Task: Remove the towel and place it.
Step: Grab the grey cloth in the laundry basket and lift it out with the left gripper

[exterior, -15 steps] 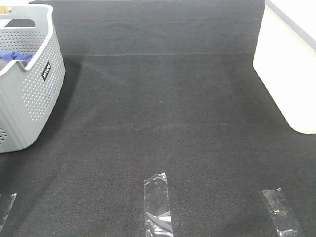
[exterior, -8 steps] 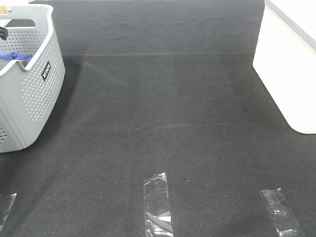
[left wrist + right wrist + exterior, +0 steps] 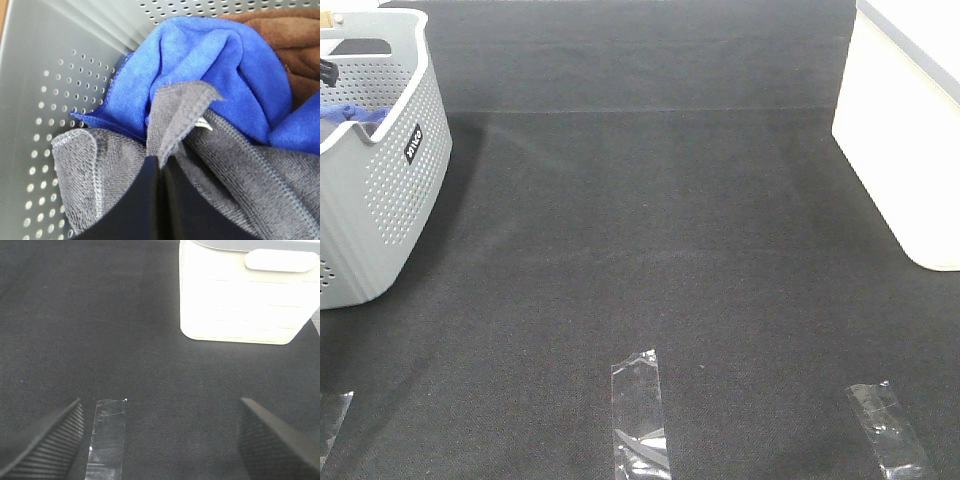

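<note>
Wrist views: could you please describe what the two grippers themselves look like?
The left gripper shows two smooth, matte black fingers tapering to a narrow tip. The right gripper has black fingers with finely ribbed pads. No cables or markings show.

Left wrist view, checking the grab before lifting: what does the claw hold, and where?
Left claw pinches the grey towel by a raised fold of its hemmed edge.

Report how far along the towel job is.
Done: the left gripper is shut on a fold of the towel. In hand: the towel lies in the basket against the blue cloth, not yet lifted. Left: lifting it out and placing it; the right gripper hangs open over the mat.
</note>
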`<state>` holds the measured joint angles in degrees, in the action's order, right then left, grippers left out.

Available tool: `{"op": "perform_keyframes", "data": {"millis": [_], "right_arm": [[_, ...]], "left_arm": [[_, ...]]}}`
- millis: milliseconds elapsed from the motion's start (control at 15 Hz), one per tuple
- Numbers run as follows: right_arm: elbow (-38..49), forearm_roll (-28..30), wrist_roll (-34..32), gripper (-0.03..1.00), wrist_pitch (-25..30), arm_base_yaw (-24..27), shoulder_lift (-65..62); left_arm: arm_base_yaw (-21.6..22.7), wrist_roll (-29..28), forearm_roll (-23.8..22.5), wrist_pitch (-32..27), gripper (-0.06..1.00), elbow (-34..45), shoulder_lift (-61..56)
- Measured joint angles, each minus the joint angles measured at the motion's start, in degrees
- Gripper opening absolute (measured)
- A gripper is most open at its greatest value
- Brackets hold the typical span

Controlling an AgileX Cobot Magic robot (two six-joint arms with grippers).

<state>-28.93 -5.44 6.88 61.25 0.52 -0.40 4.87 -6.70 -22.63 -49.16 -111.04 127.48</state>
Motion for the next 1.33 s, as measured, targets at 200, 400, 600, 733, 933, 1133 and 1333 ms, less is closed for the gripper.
{"op": "perform_keyframes", "data": {"millis": [200,400,600,733,933,1133,1333], "right_arm": [[0.00,0.00,0.00,0.78,0.00,0.00,0.00],[0.00,0.00,0.00,0.78,0.00,0.00,0.00],[0.00,0.00,0.00,0.78,0.00,0.00,0.00],[0.00,0.00,0.00,0.78,0.00,0.00,0.00],[0.00,0.00,0.00,0.78,0.00,0.00,0.00],[0.00,0.00,0.00,0.78,0.00,0.00,0.00],[0.00,0.00,0.00,0.78,0.00,0.00,0.00]], "left_arm": [[0.00,0.23,0.23,-0.29,0.00,0.00,-1.15],[0.00,0.63,2.18,-1.95,0.00,0.00,-5.56],[0.00,3.44,6.02,-2.29,0.00,0.00,-13.01],[0.00,6.36,9.00,-1.95,0.00,0.00,-17.65],[0.00,12.72,15.70,-1.03,0.00,0.00,-23.72],[0.00,19.82,25.10,0.17,0.00,0.00,-28.93],[0.00,28.13,38.39,0.23,0.00,0.00,-32.89]]}}
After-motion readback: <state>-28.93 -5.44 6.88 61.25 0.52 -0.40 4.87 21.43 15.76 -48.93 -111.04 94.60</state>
